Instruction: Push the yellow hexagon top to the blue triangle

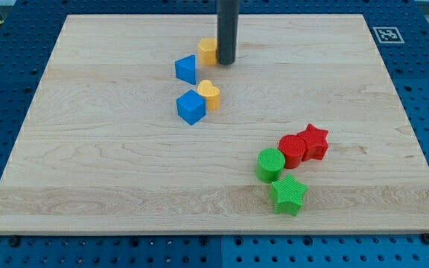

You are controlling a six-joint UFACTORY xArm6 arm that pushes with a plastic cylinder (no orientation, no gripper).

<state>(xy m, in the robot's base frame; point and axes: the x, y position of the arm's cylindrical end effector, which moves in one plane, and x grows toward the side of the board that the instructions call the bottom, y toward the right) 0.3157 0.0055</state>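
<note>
The yellow hexagon (208, 50) sits near the view's top centre of the wooden board. My tip (226, 62) stands right against its right side. The blue triangle (186, 69) lies just below and left of the hexagon, close to it or touching; I cannot tell which. Below these, a blue cube (191, 106) sits with a yellow heart (210, 94) touching its upper right.
At the view's lower right a red cylinder (292, 150) touches a red star (313, 141). A green cylinder (270, 164) and a green star (287, 195) sit just below them. The board's (88, 164) edges border a blue perforated table.
</note>
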